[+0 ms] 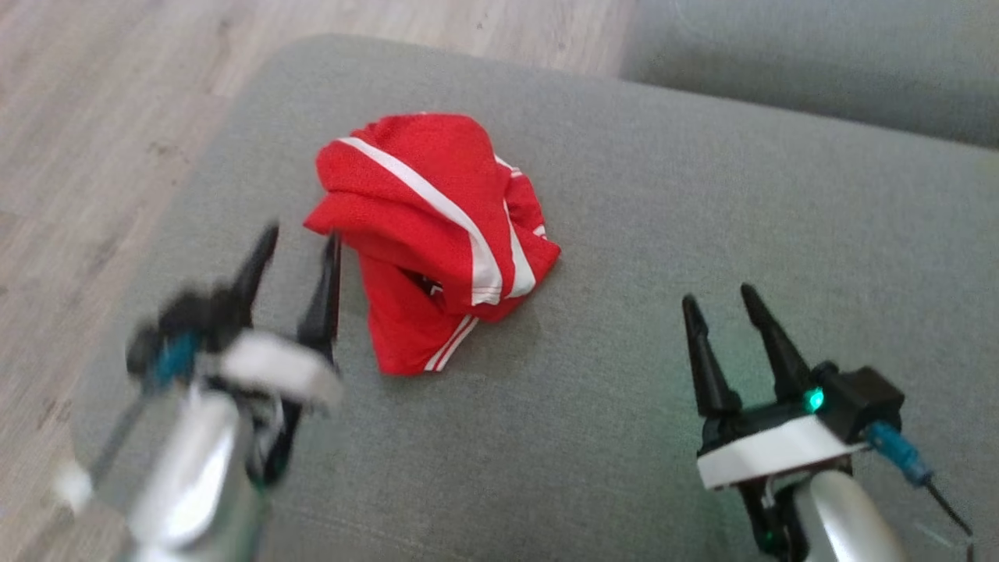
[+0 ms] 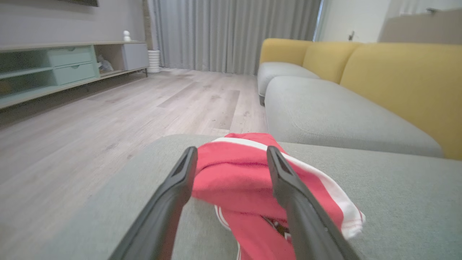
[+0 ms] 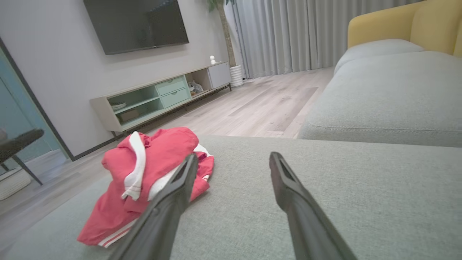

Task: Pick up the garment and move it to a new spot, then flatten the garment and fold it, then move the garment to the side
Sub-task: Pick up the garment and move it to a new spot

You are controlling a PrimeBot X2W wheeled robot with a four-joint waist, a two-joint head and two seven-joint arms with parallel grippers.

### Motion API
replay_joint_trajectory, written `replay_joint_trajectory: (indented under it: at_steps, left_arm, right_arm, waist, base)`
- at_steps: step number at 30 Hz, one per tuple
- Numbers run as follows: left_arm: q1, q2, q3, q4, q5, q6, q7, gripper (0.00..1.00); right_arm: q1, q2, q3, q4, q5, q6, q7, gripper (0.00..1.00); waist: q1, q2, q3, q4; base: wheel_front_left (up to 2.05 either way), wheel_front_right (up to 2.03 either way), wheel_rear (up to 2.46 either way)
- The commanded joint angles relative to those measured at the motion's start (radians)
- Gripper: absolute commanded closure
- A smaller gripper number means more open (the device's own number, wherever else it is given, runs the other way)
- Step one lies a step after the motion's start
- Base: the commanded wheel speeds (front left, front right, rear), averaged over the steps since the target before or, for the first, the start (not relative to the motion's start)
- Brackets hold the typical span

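**Red garment in a heap on the grey seat**

Head view: The red garment point(image 1: 437, 234) with white stripes lies crumpled in a heap on the grey seat point(image 1: 624, 195). It is on the left part of the seat, not far from the wooden floor point(image 1: 94, 117). The left gripper point(image 1: 303, 234) looks blurry. It is just beside the heap, with its two fingers spread wide and nothing between them. I cannot tell if a finger touches the cloth. The right gripper point(image 1: 718, 295) is well apart from the garment, over bare seat. Its fingers are wide too and hold nothing.

Left wrist view: The left gripper point(image 2: 231, 149) points at the garment point(image 2: 234, 173) with its fingers wide. The red heap shows between them, lying on the seat. Behind are a grey curtain point(image 2: 234, 32) and a yellow sofa back point(image 2: 397, 79).

Right wrist view: The right gripper point(image 3: 234, 156) has wide fingers with bare seat between them. The garment point(image 3: 158, 151) lies off to one side, and one finger covers a bit of it. A dark TV point(image 3: 137, 23) hangs above a long low cabinet point(image 3: 158, 97).
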Motion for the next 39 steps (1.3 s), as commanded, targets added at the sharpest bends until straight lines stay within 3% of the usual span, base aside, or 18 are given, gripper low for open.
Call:
replay_joint_trajectory:
  at_steps: [1, 6, 12, 19, 28, 29, 30, 39]
  left_arm:
    - [-0.106, 0.040, 0.012, -0.023, -0.002, -0.010, 0.037, 0.00]
    - [-0.319, 0.140, -0.114, 0.036, -0.092, -0.026, 0.272, 0.00]
    - [-0.486, 0.273, -0.312, 0.084, -0.263, -0.027, 0.440, 0.00]
    - [-0.563, 0.358, -0.484, 0.169, -0.416, -0.027, 0.514, 0.00]
    - [-0.575, 0.369, -0.578, 0.242, -0.519, -0.027, 0.520, 0.00]
    - [-0.577, 0.369, -0.582, 0.247, -0.533, -0.027, 0.513, 0.66]
    - [-0.583, 0.369, -0.584, 0.251, -0.542, -0.027, 0.501, 1.00]
    - [-0.653, 0.358, -0.544, 0.262, -0.567, -0.027, 0.267, 1.00]
  right_arm:
    - [-0.053, -0.007, 0.016, -0.039, -0.008, -0.001, -0.011, 0.00]
    - [-0.098, -0.007, 0.012, -0.048, -0.014, -0.001, -0.011, 0.00]
    - [-0.138, -0.007, 0.024, -0.050, -0.007, -0.001, -0.011, 0.00]
    - [-0.166, -0.007, 0.025, -0.050, -0.004, -0.001, -0.011, 0.00]
    - [-0.177, -0.007, 0.021, -0.051, -0.006, -0.001, -0.011, 0.00]
    - [-0.178, -0.007, 0.020, -0.051, -0.006, -0.001, -0.011, 0.00]
    - [-0.178, -0.007, 0.019, -0.051, -0.006, -0.001, -0.011, 0.00]
    - [-0.157, -0.007, 0.006, -0.039, -0.001, -0.001, -0.011, 0.00]
  waist:
    - [-0.0001, 0.0000, 0.036, -0.021]
    - [-0.0001, 0.0000, 0.102, -0.057]
    - [-0.0001, 0.0000, 0.158, -0.105]
    - [-0.0001, 0.0000, 0.202, -0.151]
    - [-0.0001, 0.0000, 0.209, -0.169]
    - [-0.0001, 0.0000, 0.208, -0.171]
    - [-0.0001, 0.0000, 0.207, -0.172]
    - [-0.0001, 0.0000, 0.147, -0.179]
  base:
    - [0.00, 0.00, 0.00]
    - [0.00, 0.00, 0.00]
    - [0.00, 0.00, 0.00]
    - [0.00, 0.00, 0.00]
    - [0.00, 0.00, 0.00]
    - [0.00, 0.00, 0.00]
    - [0.00, 0.00, 0.00]
    - [0.00, 0.00, 0.00]
